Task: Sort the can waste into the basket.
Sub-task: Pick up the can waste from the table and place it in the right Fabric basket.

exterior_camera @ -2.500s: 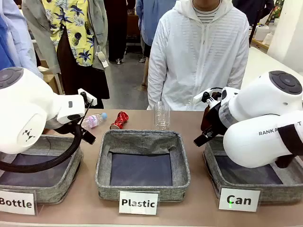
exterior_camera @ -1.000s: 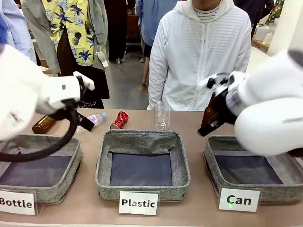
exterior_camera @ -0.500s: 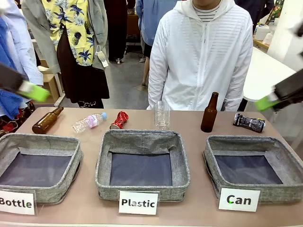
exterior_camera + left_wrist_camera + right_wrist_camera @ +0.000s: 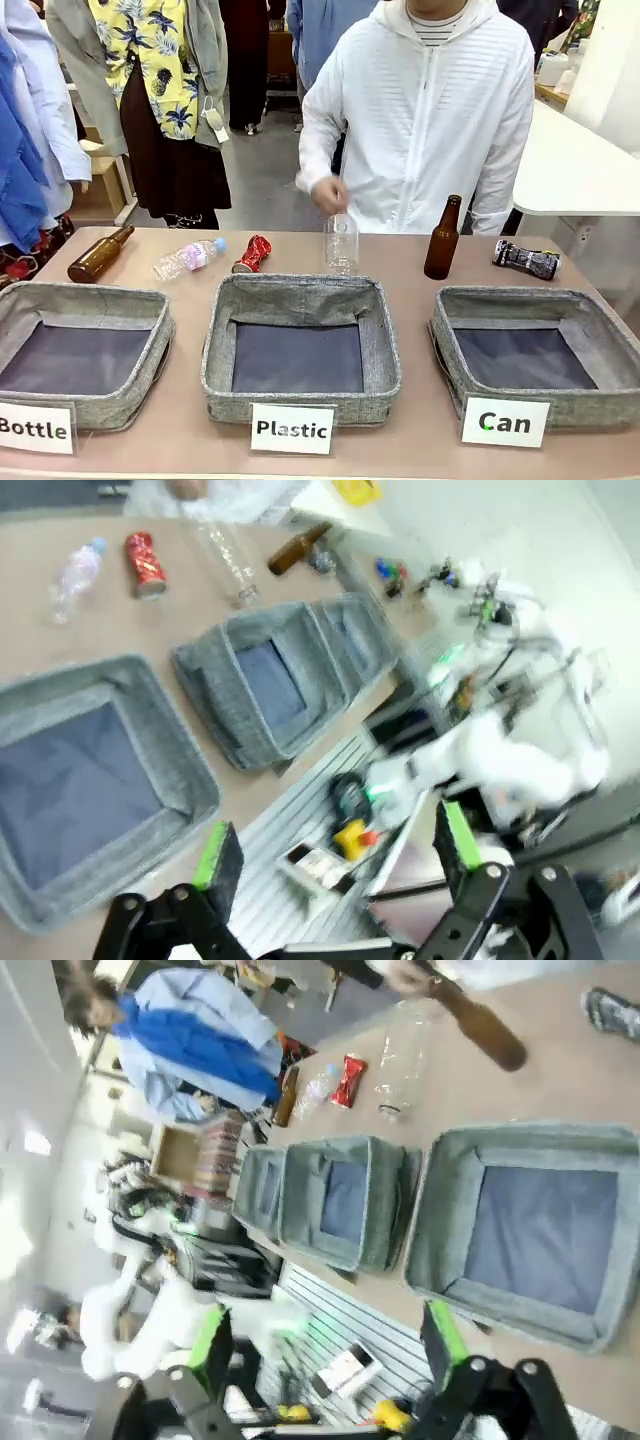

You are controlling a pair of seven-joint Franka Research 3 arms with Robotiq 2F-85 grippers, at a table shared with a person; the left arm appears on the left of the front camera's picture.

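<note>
The red can (image 4: 252, 254) lies at the far side of the table behind the middle basket. Far right, the black can (image 4: 526, 259) lies behind the grey basket (image 4: 520, 300) carded "Can", which has nothing in it. My left gripper (image 4: 337, 845) hangs open high above the table's near edge, holding nothing; its view shows the red can (image 4: 145, 564) far off. My right gripper (image 4: 326, 1338) is open too, high above the table's near edge, with the red can (image 4: 347, 1080) and black can (image 4: 612, 1012) beyond it.
"Bottle" basket (image 4: 85, 300) and "Plastic" basket (image 4: 300, 290) stand left and middle. A brown bottle (image 4: 98, 254) and a plastic bottle (image 4: 188, 257) lie at the far left. A person's hand (image 4: 330, 195) hovers over an upright clear bottle (image 4: 341, 243); a brown bottle (image 4: 441, 240) stands beside it.
Both arms have swung up and outward, out of the front view, uncovering the table. The person's hand has come up over the clear bottle.
</note>
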